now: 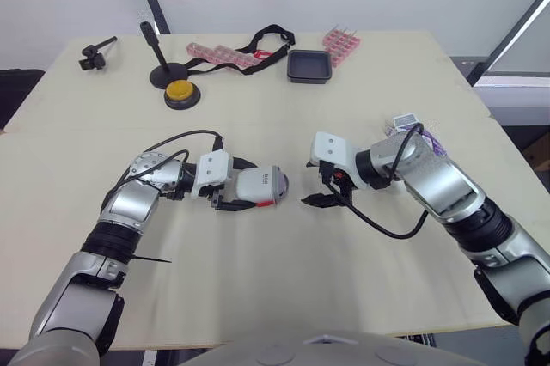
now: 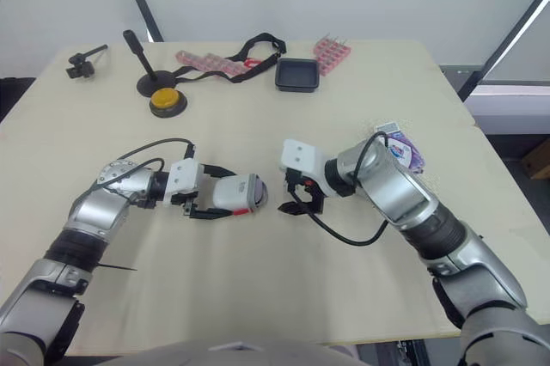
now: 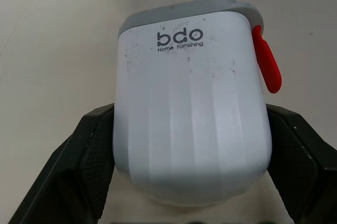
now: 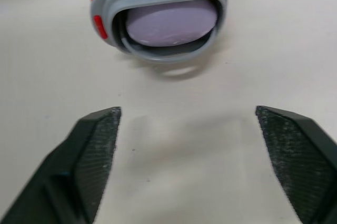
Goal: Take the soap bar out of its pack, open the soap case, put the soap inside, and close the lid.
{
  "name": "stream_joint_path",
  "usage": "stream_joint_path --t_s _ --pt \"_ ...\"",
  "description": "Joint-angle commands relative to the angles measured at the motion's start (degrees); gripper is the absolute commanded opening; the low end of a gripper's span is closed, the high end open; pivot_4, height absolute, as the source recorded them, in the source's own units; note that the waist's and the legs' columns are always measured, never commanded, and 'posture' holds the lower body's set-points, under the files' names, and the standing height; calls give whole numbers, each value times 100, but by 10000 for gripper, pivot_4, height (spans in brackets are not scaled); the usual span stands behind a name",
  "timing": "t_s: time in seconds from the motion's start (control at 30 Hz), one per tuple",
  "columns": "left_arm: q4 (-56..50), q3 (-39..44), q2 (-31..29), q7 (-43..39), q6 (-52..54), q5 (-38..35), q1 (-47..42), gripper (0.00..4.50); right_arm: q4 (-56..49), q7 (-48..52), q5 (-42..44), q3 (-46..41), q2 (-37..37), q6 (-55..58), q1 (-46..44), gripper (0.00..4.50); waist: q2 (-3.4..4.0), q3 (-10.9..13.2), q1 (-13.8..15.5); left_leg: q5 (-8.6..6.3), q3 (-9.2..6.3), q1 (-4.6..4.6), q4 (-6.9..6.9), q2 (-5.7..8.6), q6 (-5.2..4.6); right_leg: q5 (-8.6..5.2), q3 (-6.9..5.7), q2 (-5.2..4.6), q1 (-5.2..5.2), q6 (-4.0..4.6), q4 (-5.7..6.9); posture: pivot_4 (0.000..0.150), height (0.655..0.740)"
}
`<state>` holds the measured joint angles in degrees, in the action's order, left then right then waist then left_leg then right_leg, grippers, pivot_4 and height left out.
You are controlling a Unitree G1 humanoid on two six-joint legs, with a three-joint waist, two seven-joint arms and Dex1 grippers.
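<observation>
Soap (image 4: pixel 171 24) sits in soap case (image 3: pixel 189 113), which our left jaws clamp. Our right jaws gape wide, empty; closing the case looks next.

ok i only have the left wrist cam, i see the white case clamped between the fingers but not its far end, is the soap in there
Observer: Yes. The right wrist view looks into the mouth of the soap case, and a lilac soap bar sits inside its grey rim.
Operator: where's the right gripper, is it holding anything
Observer: The right gripper is open and empty. It faces the case's mouth, with bare table between them.
Operator: and the pack
Observer: The soap pack lies on the table on the robot's right side, well apart from the case.
</observation>
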<state>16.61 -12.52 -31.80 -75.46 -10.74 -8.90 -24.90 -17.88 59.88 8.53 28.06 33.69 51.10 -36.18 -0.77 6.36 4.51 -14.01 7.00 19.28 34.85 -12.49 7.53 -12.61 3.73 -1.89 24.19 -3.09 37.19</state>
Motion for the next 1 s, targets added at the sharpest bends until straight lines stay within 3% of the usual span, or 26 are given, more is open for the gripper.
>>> stream_joint_path --t_s 0.03,0.33,0.8,1.0 --pt "-172 102 -66 -24 -60 -108 -121 34675 -293 -32 159 -191 47 -28 -23 30432 0 0 2 0 0 0 0 0 0 0 0 0 0 0 -1 1500 7291" --pt "-260 108 -102 -55 -27 -140 -130 34675 -106 -267 18 74 -184 -514 -65 183 0 0 -2 0 0 0 0 1 0 0 0 0 0 0 -1 1500 7291" --pt "-316 97 -55 -18 36 -153 -150 34675 317 -378 -145 374 -622 -684 -332 183 0 0 -1 0 0 1 -1 1 0 0 -2 -1 0 0 -1 1500 7291" --pt "-269 85 -30 19 -30 -120 -163 34675 304 -304 -240 401 -491 -691 -297 183 1 0 1 0 0 1 0 1 0 0 -2 -1 0 0 -2 1500 7291"
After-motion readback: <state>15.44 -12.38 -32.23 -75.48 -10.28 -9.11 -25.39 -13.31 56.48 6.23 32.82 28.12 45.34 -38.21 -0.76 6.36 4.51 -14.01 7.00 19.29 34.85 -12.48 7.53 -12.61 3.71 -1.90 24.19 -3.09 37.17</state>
